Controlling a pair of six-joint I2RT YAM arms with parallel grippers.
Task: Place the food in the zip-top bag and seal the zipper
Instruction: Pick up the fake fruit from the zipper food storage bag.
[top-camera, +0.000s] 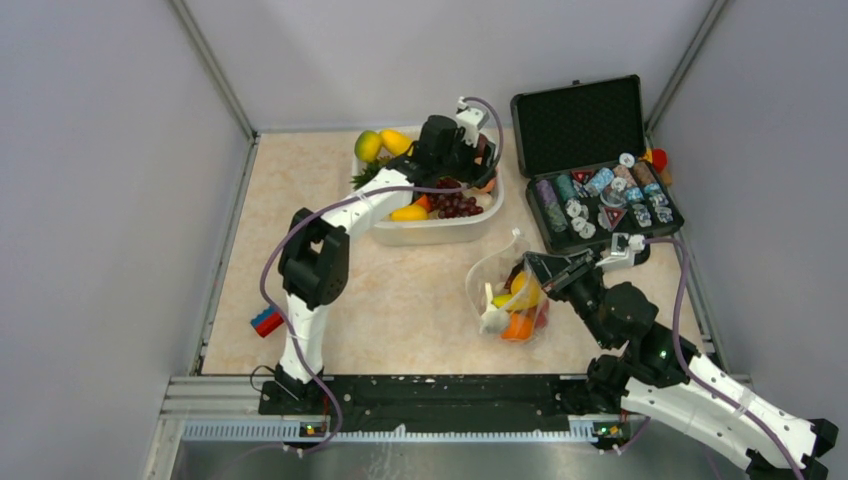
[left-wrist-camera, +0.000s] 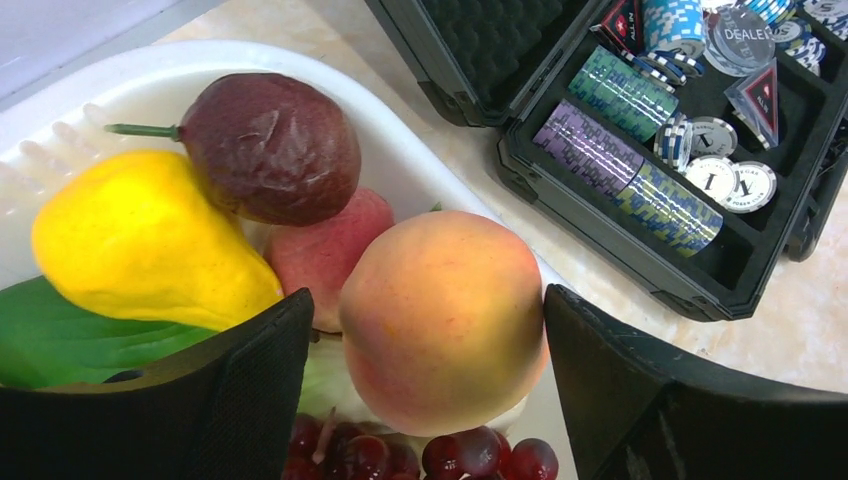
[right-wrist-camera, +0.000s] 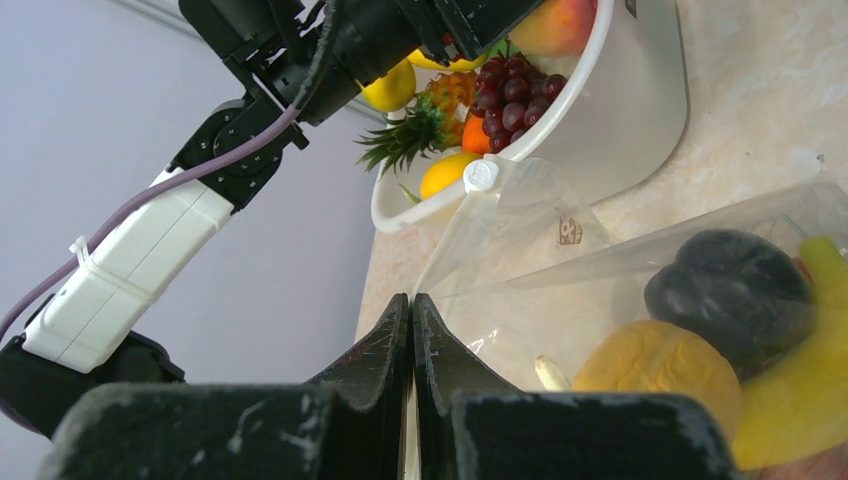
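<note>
My left gripper (left-wrist-camera: 425, 330) hangs over the white tub (left-wrist-camera: 420, 170), open, one finger on each side of a peach (left-wrist-camera: 440, 315). The left finger (left-wrist-camera: 260, 380) stands a little off it; the right finger (left-wrist-camera: 620, 370) is at its skin. A yellow pear (left-wrist-camera: 140, 240), a dark purple fruit (left-wrist-camera: 270, 145) and grapes (left-wrist-camera: 480, 455) lie around the peach. The zip-top bag (top-camera: 495, 275) lies mid-table with food inside: a dark fruit (right-wrist-camera: 735, 285), an orange (right-wrist-camera: 655, 375) and a banana (right-wrist-camera: 800, 390). My right gripper (right-wrist-camera: 412, 305) is shut on the bag's edge, where the zipper (right-wrist-camera: 450, 245) runs into the jaws.
An open black case (top-camera: 600, 170) of poker chips sits right of the tub, close to the left gripper. Two fruits (top-camera: 380, 143) lie at the tub's far left corner. A red and blue brick (top-camera: 265, 321) lies by the table's left edge.
</note>
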